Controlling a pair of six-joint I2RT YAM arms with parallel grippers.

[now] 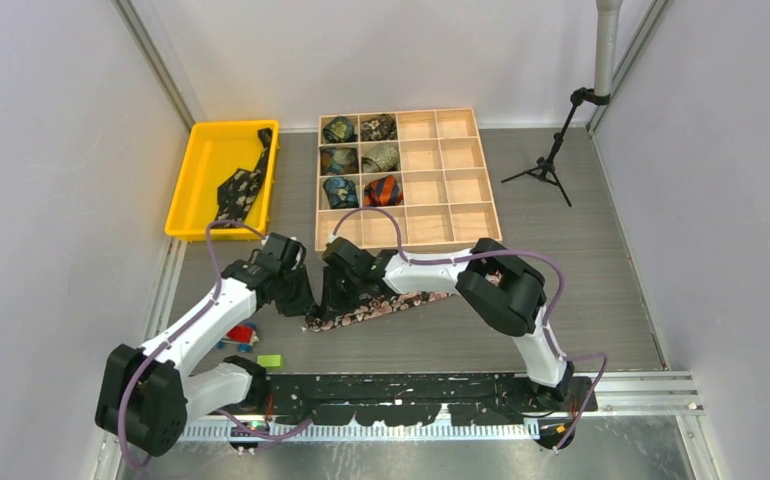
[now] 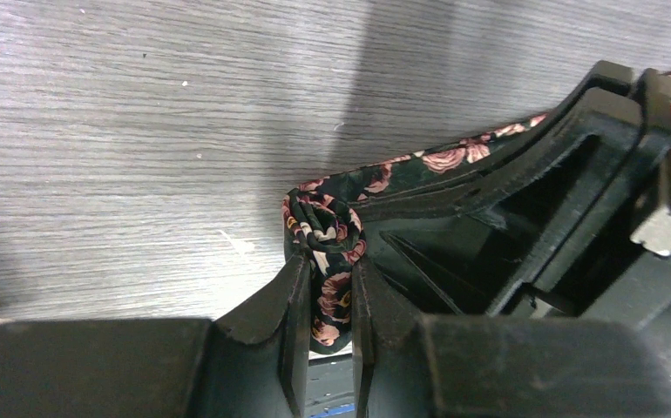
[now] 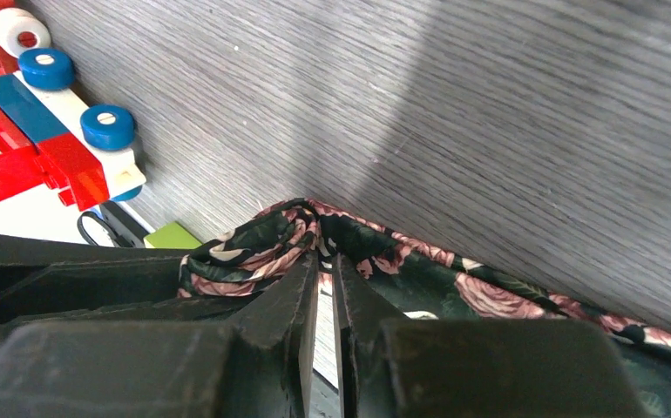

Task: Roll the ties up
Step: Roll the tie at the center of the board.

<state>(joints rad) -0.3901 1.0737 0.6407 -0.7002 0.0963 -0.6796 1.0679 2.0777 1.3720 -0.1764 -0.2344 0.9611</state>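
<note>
Dark floral tie (image 1: pixel 391 305) lies on the grey table (image 1: pixel 601 300), just on the near side of the wooden divider box (image 1: pixel 401 246) and roughly parallel to the box's near wall. Its long axis runs left to right, tilted a little, with the left end nearer the arm bases.

Left end already wound into a small tight coil (image 2: pixel 323 222). From the coil the unrolled strip runs off to the right.

Left gripper (image 2: pixel 329 270): fingers pressed in on the coil from both sides, pinching it, fabric showing between them.

Right gripper (image 3: pixel 325 261): fingers almost together, nipping a raised fold of the same tie just right of the coil. Flat strip trails away past it.

Both grippers crowd the tie's left end. The left one has the coil and the right one sits on the strip side, so the length left to wind lies entirely on the right arm's side.

Judgement: rolling is barely begun. The next turn has to carry the coil rightward along the strip, which means the right gripper's pinch lies in its path.

Six rolled ties (image 1: pixel 361 160) fill the box's left compartments. A black tie (image 1: pixel 241 185) waits in the yellow tray (image 1: pixel 186 190) left of the box.
</note>
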